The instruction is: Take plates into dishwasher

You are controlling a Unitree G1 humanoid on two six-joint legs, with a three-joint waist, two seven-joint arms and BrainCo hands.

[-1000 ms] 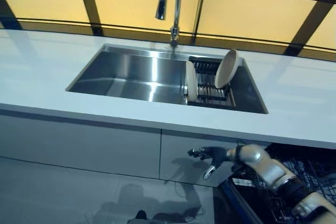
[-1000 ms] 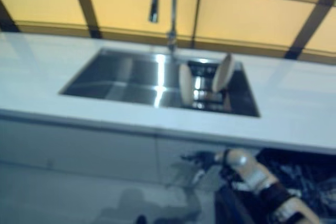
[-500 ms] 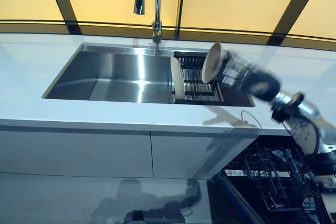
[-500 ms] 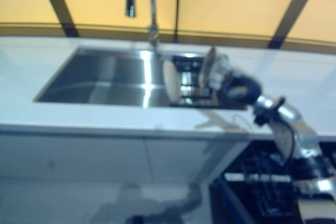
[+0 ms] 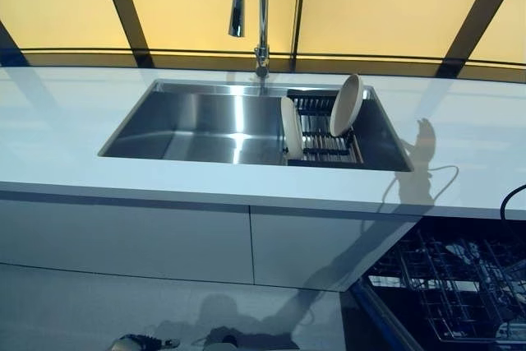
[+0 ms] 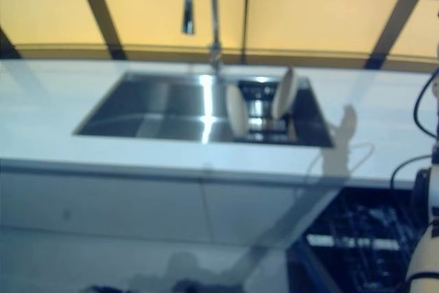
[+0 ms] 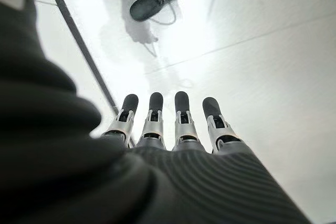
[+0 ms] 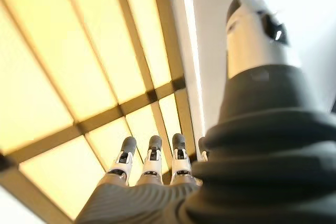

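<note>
A: Looking down at the sink, you have two plates on edge in the dark rack at its right end. The near plate stands almost upright at the rack's left end; the far plate leans back against the sink wall.

B: How will they handle?

A: Judge them stiff, glazed, likely slippery and breakable. Take one by its upper rim, thumb on one face and fingers on the other, and lift it straight up out of the slots.

B: And your hands?

A: The left hand hangs low over the floor, fingers straight and holding nothing. The right hand is raised toward the yellow window panes, fingers also straight, empty. Neither hand shows fully in the head views.

B: Where do the plates go?

A: Into the dishwasher rack, pulled out below the table at the lower right. I cannot tell what it already carries among its dark wires.
</note>
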